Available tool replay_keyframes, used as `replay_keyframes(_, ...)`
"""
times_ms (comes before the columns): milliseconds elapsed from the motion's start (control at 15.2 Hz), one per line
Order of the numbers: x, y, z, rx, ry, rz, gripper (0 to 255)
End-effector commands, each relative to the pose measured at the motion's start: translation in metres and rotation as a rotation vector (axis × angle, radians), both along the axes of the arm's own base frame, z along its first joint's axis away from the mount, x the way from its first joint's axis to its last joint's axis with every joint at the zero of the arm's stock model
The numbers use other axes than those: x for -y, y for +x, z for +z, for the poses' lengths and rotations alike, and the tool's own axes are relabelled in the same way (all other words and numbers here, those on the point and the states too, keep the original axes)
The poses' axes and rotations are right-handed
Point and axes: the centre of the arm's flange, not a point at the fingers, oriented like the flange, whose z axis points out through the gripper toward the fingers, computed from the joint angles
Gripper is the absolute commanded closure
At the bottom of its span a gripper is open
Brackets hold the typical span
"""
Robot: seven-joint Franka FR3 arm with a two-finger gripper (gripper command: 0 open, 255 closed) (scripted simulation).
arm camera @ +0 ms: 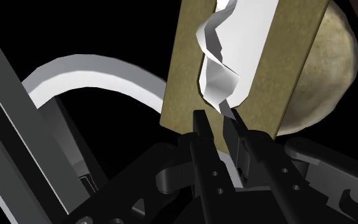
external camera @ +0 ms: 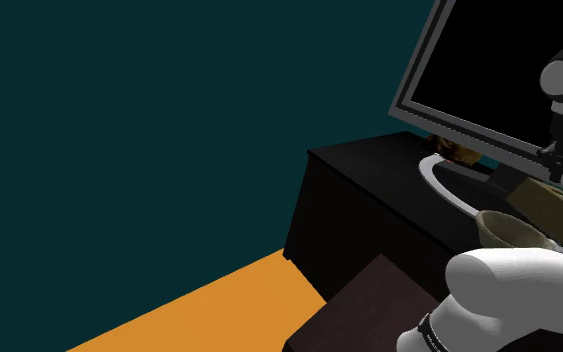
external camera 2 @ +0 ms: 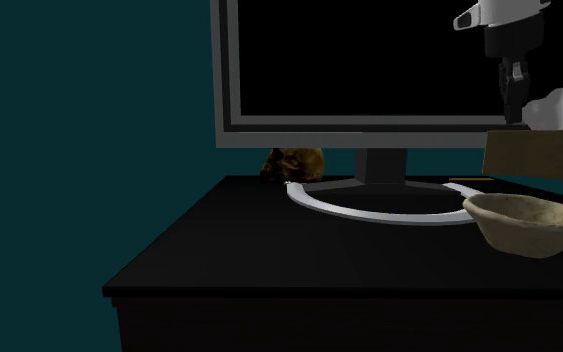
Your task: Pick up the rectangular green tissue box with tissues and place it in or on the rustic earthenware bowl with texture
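The tissue box (external camera 2: 537, 156) is olive-brown, with a white tissue (external camera 2: 561, 108) standing out of its top slot. It hangs just over the pale rough-textured bowl (external camera 2: 525, 222) on the black table. My gripper (arm camera: 219, 122) is above the box, its fingers close together and shut on the lower end of the tissue (arm camera: 220, 76). In the wrist view the box (arm camera: 292, 70) covers much of the bowl (arm camera: 327, 76) beneath it. From the shoulder view the box (external camera: 551, 205) lies slanted over the bowl (external camera: 505, 230), under the gripper (external camera: 559, 168).
A large monitor (external camera 2: 369, 60) stands at the back of the black table (external camera 2: 269, 260) on a white ring-shaped foot (external camera 2: 369, 212). A brown lump (external camera 2: 294, 163) sits behind it. The table's edge drops to an orange floor (external camera: 209, 310); teal walls surround.
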Motion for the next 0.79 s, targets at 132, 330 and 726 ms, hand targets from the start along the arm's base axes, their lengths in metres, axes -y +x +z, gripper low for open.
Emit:
replay_keyframes(132,0.000,0.000,-0.022,0.000,0.000,0.000,255)
replay_keyframes(330,0.000,0.000,-0.034,0.000,0.000,0.000,255)
replay_keyframes(726,0.000,0.000,-0.034,0.000,0.000,0.000,255)
